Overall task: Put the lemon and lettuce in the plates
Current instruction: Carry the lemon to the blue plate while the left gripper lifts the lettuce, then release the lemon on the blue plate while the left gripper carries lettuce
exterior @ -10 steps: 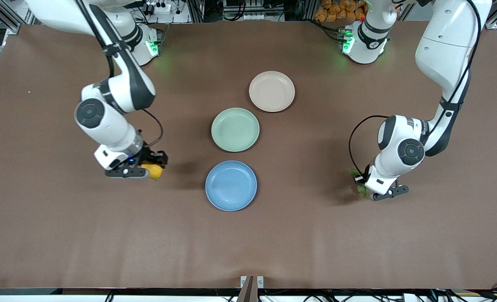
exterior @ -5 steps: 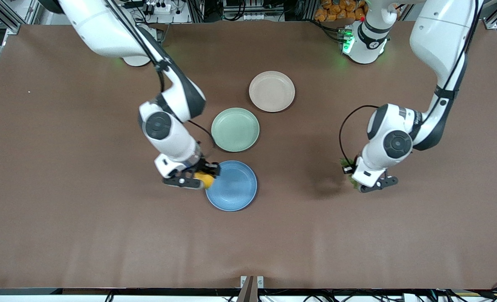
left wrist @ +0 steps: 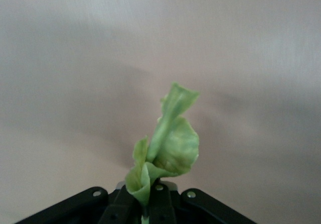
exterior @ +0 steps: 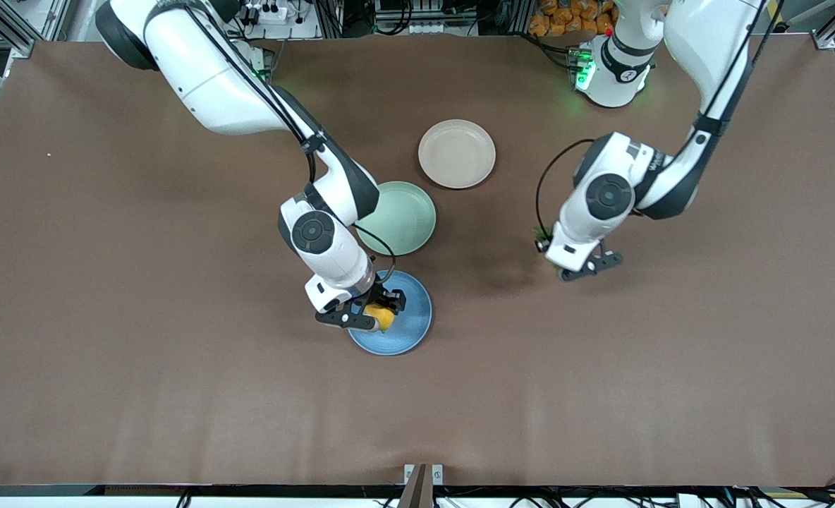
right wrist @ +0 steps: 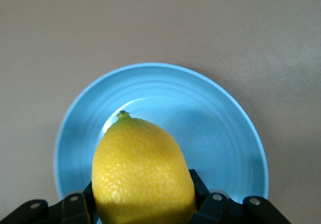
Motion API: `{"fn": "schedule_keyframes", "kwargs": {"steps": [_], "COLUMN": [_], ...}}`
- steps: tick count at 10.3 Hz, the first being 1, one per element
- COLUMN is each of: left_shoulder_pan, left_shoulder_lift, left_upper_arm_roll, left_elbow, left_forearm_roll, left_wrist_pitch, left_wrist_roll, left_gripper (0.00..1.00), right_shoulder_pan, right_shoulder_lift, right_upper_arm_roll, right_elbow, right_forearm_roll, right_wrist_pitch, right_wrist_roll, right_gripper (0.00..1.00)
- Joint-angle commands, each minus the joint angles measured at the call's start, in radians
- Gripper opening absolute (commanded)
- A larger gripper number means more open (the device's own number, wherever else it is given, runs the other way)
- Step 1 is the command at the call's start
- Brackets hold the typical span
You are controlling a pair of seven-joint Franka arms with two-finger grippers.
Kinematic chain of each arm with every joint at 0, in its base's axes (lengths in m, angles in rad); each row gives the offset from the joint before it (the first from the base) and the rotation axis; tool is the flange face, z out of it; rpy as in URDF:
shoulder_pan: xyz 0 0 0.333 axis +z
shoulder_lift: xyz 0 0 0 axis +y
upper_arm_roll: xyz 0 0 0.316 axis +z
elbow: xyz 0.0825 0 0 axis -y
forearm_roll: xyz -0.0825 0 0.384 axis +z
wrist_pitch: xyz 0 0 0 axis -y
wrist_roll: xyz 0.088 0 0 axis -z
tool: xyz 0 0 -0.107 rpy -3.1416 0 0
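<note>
My right gripper point(exterior: 369, 316) is shut on the yellow lemon point(exterior: 382, 319) and holds it over the blue plate point(exterior: 410, 317). In the right wrist view the lemon point(right wrist: 143, 169) fills the space between the jaws of the gripper point(right wrist: 144, 206), with the blue plate point(right wrist: 225, 133) right below. My left gripper point(exterior: 578, 267) is shut on the green lettuce point(exterior: 539, 233) and holds it above bare table, toward the left arm's end from the pale beige-pink plate point(exterior: 456, 153). In the left wrist view the lettuce point(left wrist: 170, 143) sticks out of the shut gripper point(left wrist: 149, 206).
A pale mint-green plate point(exterior: 405, 220) lies between the beige-pink and blue plates, partly under my right arm's forearm. The brown table point(exterior: 142, 367) spreads wide on all sides. Cables and robot bases line the table's edge farthest from the front camera.
My right gripper has carried the lemon from the right arm's end of the table to over the blue plate. My left gripper has lifted the lettuce and moved it toward the beige-pink plate.
</note>
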Motion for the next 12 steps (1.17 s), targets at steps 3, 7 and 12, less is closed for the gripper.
{"fn": "schedule_keyframes", "kwargs": {"steps": [3, 7, 12], "left_shoulder_pan": [0.004, -0.031, -0.18], "left_shoulder_lift": [-0.02, 0.041, 0.138], "left_upper_arm_roll": [-0.17, -0.306, -0.307], "left_elbow": [-0.033, -0.039, -0.028], "left_forearm_roll": [0.026, 0.013, -0.036], "left_wrist_pitch": [-0.074, -0.084, -0.084], "left_wrist_roll": [-0.26, -0.478, -0.553], "left_gripper": [0.0, 0.0, 0.27], "right_shoulder_pan": [0.011, -0.006, -0.133], "right_shoulder_lift": [0.037, -0.009, -0.174], "right_upper_arm_roll": [-0.005, -0.007, 0.007], "right_elbow": [0.042, 0.087, 0.2], "right_forearm_roll": [-0.069, -0.058, 0.098], "right_wrist_pitch": [0.009, -0.163, -0.553], "right_wrist_roll": [0.051, 0.043, -0.126], "right_gripper": [1.0, 1.0, 1.0]}}
